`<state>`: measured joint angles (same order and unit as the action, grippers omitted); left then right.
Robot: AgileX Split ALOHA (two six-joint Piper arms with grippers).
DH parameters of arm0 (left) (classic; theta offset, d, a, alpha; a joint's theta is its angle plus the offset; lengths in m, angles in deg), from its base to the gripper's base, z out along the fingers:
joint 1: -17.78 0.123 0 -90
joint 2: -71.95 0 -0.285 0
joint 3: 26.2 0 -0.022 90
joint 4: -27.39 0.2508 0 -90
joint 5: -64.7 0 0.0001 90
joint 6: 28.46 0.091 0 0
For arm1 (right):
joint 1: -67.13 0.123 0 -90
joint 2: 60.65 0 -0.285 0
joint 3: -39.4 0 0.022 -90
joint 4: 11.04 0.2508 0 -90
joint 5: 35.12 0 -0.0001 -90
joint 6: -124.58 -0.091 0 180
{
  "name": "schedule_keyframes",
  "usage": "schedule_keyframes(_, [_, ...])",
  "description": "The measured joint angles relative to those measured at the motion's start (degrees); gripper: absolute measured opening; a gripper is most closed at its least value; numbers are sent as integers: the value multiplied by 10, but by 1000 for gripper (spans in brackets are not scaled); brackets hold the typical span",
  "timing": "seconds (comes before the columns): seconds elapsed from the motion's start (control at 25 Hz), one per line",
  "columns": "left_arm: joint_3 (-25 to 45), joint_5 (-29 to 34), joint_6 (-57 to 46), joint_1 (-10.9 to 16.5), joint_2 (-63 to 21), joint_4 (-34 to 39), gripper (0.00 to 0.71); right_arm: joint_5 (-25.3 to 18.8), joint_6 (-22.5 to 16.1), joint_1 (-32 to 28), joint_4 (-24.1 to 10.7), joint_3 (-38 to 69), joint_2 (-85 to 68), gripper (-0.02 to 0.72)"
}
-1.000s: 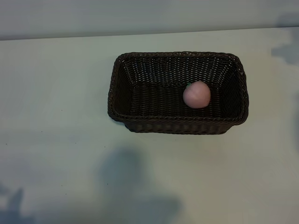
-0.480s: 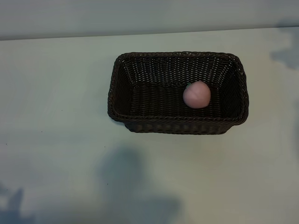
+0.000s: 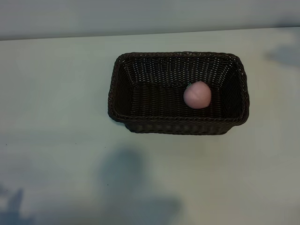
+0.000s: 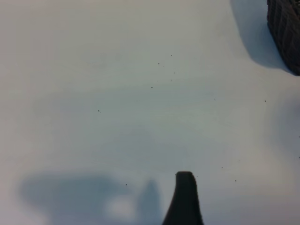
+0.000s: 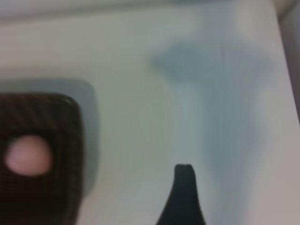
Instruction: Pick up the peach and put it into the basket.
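Peach [image 3: 197, 94] lies on the basket [image 3: 123, 75] floor, in the part toward the exterior view's right, close to the right wall and nearer the back wall than the front one. It sits where it sat a second ago, and the basket has not shifted either. What differs is the shade at the upper right of the exterior view: the dark patch on the worktop [image 3: 56, 93] there has grown fainter and spread slightly to the left. The broad shadow in front of the basket looks the same as before.

In the right wrist view the peach [image 5: 28, 155] shows inside the basket's [image 5: 70, 140] rounded corner, well apart from the right pincer's dark fingertip [image 5: 184, 187], which hangs over bare worktop [image 5: 131, 61]. That pincer is spread and pinches nothing.

The left pincer is spread too and empty; one fingertip [image 4: 185, 197] shows over bare worktop [image 4: 93, 70], with only a corner of the basket [image 4: 285, 28] in sight, far from it.

Room around the basket is wide on its left and front. Behind it a strip of worktop runs to the back edge. On its right the margin is narrower.
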<state>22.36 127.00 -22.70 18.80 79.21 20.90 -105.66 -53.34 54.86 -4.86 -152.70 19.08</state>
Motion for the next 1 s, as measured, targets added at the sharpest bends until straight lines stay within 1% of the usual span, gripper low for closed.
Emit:
schedule_keyframes(0.2, [0,0,0,0,0,0,598,-7,9,0,11,22,-123,581])
schedule_keyframes(0.36, [0,0,0,0,0,0,598,6,22,0,8,88,-234,581])
schedule_keyframes(0.52, [0,0,0,0,0,0,598,22,23,0,0,155,-305,581])
schedule_keyframes(0.72, [0,0,0,0,0,0,598,24,24,2,-2,210,-388,581])
schedule_keyframes(0.84, [0,0,0,0,0,0,598,38,23,20,-3,240,-429,581])
schedule_keyframes(1.0, [0,0,0,0,0,0,598,43,5,65,-5,287,-485,581])
